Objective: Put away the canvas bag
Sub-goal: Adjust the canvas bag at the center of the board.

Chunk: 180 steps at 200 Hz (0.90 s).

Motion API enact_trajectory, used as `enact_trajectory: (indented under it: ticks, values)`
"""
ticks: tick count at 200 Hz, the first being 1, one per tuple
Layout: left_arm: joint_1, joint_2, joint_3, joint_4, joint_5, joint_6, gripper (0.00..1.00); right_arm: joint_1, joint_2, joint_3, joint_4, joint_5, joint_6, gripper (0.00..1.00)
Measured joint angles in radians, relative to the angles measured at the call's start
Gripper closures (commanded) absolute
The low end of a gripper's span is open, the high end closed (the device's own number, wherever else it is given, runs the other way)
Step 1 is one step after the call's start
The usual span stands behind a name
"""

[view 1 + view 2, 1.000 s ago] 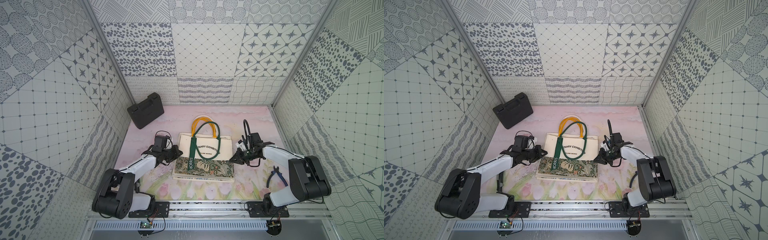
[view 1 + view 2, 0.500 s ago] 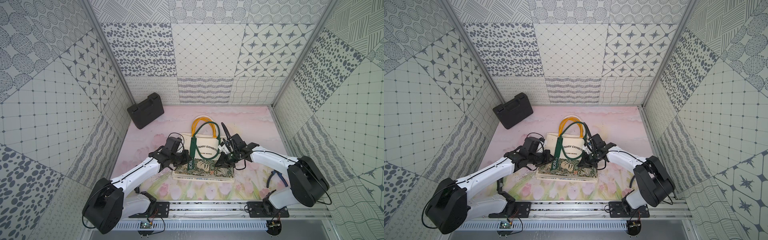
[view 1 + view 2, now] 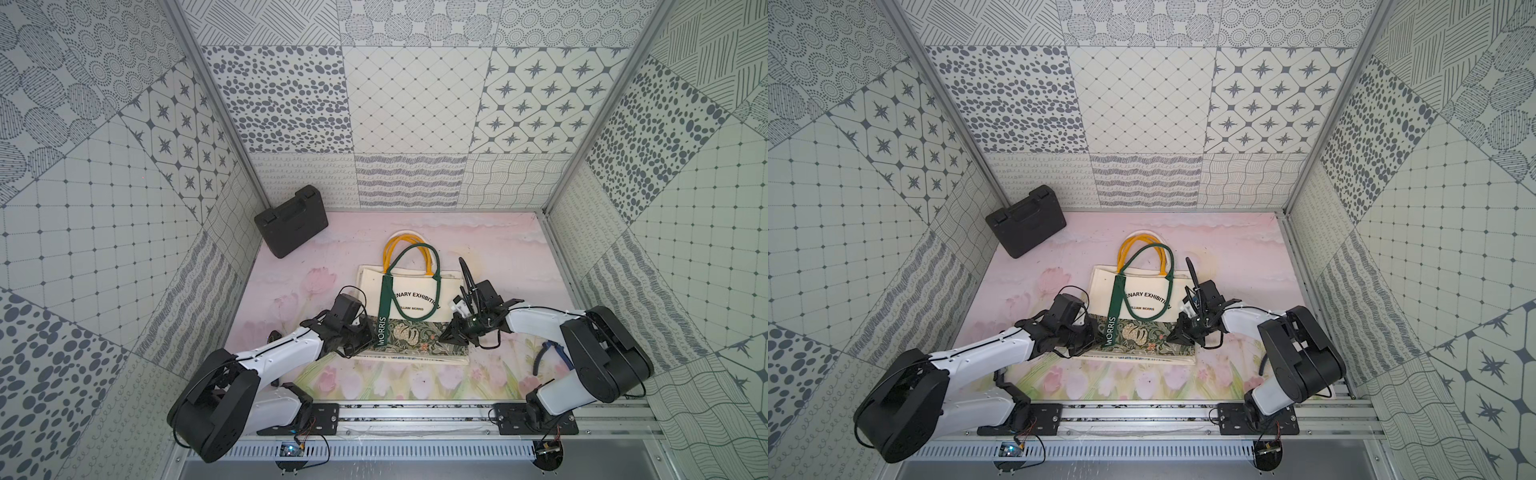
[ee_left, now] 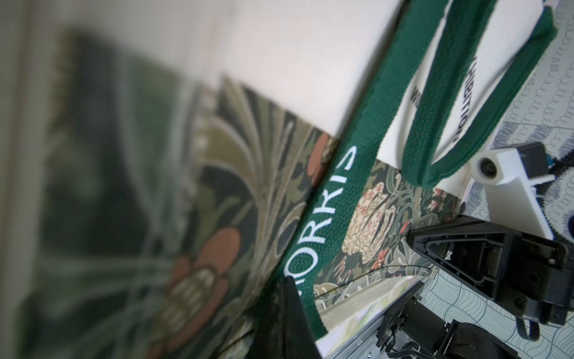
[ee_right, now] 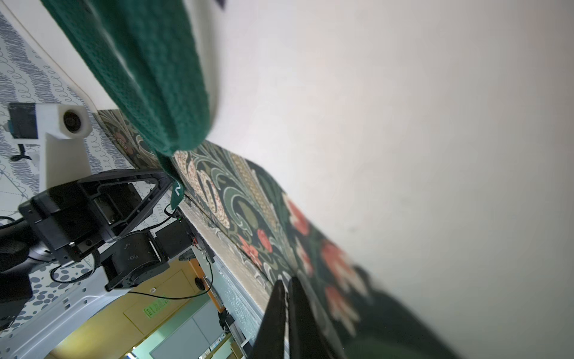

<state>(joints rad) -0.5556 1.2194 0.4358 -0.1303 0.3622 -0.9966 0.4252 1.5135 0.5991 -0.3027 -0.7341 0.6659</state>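
Observation:
The cream canvas bag (image 3: 409, 286) (image 3: 1142, 284) lies flat mid-table, its yellow and green handles at the far end. A dark floral band (image 3: 415, 338) runs along its near end, and a green strap (image 4: 329, 199) lettered MORRIS crosses it. My left gripper (image 3: 371, 338) (image 3: 1095, 340) (image 4: 287, 281) is shut, its tips at the band's left end beside the strap's end. At the band's right end (image 5: 248, 199), my right gripper (image 3: 444, 337) (image 3: 1169, 337) (image 5: 285, 283) is shut, tips against the fabric. Neither view shows cloth pinched between the fingers.
A black hard case (image 3: 291, 226) (image 3: 1025, 224) leans in the far left corner. Blue-handled pliers (image 3: 548, 357) lie on the mat near the right arm. Patterned walls close in three sides, and an aluminium rail (image 3: 415, 409) runs along the front edge.
Both arms have swung inward from beside the bag onto its floral band, left from the left side, right from the right. The bag itself has not shifted.

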Motion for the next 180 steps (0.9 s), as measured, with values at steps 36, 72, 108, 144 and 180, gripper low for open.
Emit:
enact_trajectory:
  ticks: [36, 72, 108, 144, 180]
  values:
    - [0.017, -0.034, -0.021, 0.006, -0.011, -0.037, 1.0, -0.005, -0.099, -0.027, -0.093, 0.063, -0.039, 0.89]
    - [0.035, -0.06, -0.025, -0.018, -0.013, -0.043, 1.0, -0.006, -0.18, -0.029, -0.188, 0.155, -0.053, 0.86]
    - [0.053, -0.07, -0.018, -0.041, -0.013, -0.042, 1.0, -0.018, -0.227, -0.029, -0.224, 0.236, -0.036, 0.85]
    - [0.062, -0.075, 0.001, -0.079, -0.033, -0.037, 1.0, -0.024, -0.232, -0.02, -0.232, 0.326, -0.013, 0.86]
    - [0.069, -0.056, 0.027, -0.109, -0.036, -0.021, 1.0, -0.024, -0.213, -0.005, -0.238, 0.336, -0.007, 0.89]
